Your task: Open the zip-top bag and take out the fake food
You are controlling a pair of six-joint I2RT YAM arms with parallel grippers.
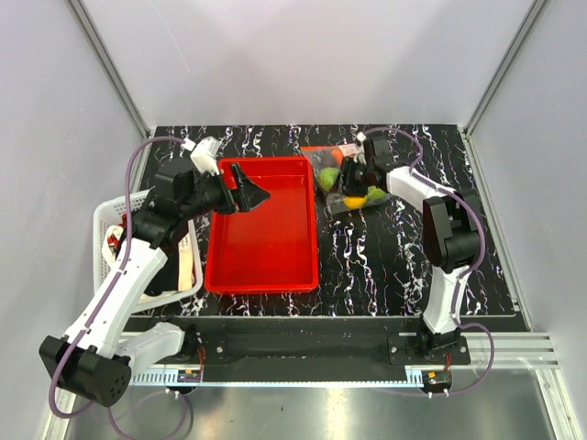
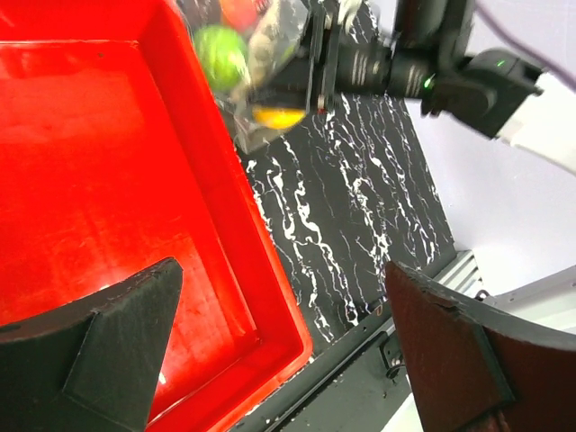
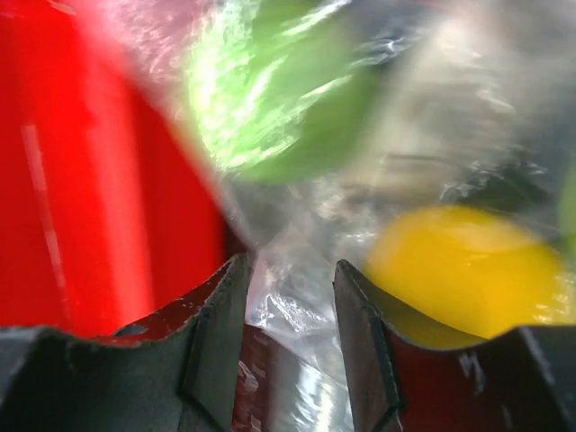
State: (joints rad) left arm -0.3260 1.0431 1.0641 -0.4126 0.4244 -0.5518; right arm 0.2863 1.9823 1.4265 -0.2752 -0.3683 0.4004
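Observation:
The zip-top bag (image 1: 341, 183) lies just right of the red tray's far right corner, clear and crinkled, with its red-orange zip strip (image 1: 323, 149) at the far end. Fake food shows through it: a green fruit (image 1: 327, 176), a yellow one (image 1: 353, 199) and a second green one (image 1: 376, 193). My right gripper (image 1: 354, 177) is at the bag. In the right wrist view its fingers (image 3: 220, 315) are part open at the plastic (image 3: 292, 310), not yet holding it, with the green fruit (image 3: 279, 99) and the yellow one (image 3: 459, 261) just beyond. My left gripper (image 1: 246, 191) hangs open and empty over the tray.
The red tray (image 1: 261, 266) fills the table's middle left, and it shows under my left gripper (image 2: 283, 297) in the left wrist view (image 2: 108, 162). A white basket (image 1: 110, 220) stands at the left edge, partly under the left arm. Black marbled tabletop (image 1: 385, 257) lies right of the tray.

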